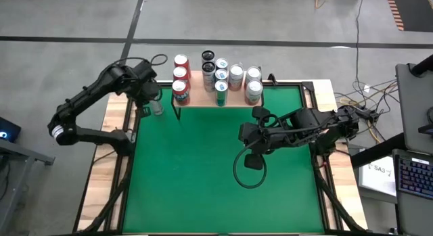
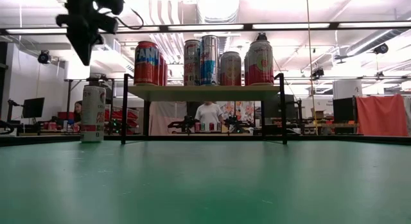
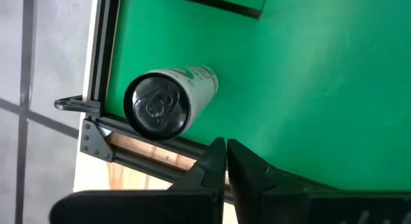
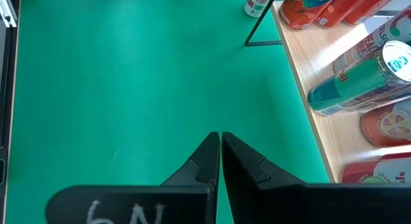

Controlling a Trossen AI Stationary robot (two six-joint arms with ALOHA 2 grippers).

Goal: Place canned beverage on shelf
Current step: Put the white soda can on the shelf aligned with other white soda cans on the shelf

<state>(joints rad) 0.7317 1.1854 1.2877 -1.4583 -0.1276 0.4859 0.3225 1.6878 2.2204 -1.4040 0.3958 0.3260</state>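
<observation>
The white can (image 1: pixel 157 108) is left upright on the green mat beside the shelf (image 1: pixel 203 98); the left gripper (image 3: pixel 226 161), clenched empty above it, could topple it unless opened before descent.

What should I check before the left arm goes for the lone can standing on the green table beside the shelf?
1. White cylindrical metal can upright on the green table surface, left of the shelf: ok.
2. Left pincer above the can: ok, it hangs over it in the low view.
3. Left pincer open for a grasp: not ok, the fingers are shut.
4. Room on the small light-wood shelf with black legs: cannot tell; many cans stand there, with bare wood only toward its front edge.
5. Right pincer out of the way: ok, shut over mid-table, off the can.
</observation>
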